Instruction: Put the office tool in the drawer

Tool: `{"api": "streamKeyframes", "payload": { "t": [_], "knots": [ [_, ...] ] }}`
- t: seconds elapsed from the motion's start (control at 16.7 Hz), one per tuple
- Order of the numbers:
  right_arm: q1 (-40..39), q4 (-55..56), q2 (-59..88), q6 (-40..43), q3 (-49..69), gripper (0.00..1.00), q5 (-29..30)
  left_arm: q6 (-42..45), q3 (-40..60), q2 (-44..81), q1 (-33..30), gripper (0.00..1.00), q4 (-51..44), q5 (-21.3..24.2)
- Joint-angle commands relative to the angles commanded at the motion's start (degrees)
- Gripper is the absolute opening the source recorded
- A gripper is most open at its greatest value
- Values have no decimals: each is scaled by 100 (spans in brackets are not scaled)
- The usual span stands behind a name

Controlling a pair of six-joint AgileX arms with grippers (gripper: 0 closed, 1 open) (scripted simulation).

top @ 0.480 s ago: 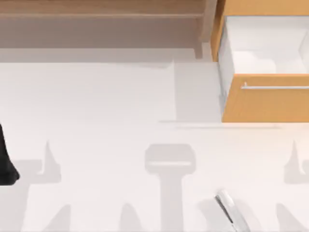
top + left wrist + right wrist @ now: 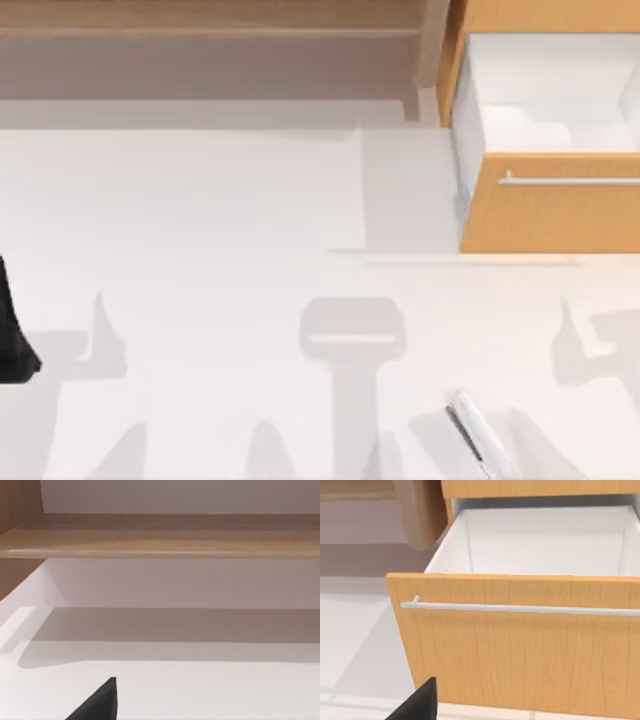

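Note:
The office tool (image 2: 478,433), slim, silver-grey and white, lies slanted on the white table near the front edge, right of centre. The drawer (image 2: 550,215) stands pulled open at the back right, with an orange-tan front, a silver bar handle (image 2: 570,181) and white inner walls with nothing inside. The right wrist view faces the drawer front (image 2: 520,650) from close by and from above, with a black tip of my right gripper (image 2: 420,704) at the picture's edge. A black tip of my left gripper (image 2: 100,704) shows in the left wrist view, above bare table.
A long pale wooden shelf (image 2: 210,20) runs along the back, also seen as the shelf (image 2: 160,535) ahead of the left wrist. Part of my black left gripper shows at the table's left edge. Grey arm shadows fall across the front of the table.
The arm shadow at the right of the table has shifted left, toward the office tool. The tool, the drawer and my left gripper have not moved.

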State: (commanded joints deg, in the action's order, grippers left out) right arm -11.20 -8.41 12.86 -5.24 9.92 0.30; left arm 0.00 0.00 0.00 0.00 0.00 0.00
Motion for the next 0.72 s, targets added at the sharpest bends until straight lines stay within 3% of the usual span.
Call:
{"api": "streamKeyframes", "payload": {
  "t": [0.42,0.72],
  "knots": [
    [-2084,-2016,3642,-877,2194,100,42,0,0,0,0,100,0,0],
    [-3007,-3427,6334,-1156,3706,100,18,0,0,0,0,100,0,0]
  ]
}}
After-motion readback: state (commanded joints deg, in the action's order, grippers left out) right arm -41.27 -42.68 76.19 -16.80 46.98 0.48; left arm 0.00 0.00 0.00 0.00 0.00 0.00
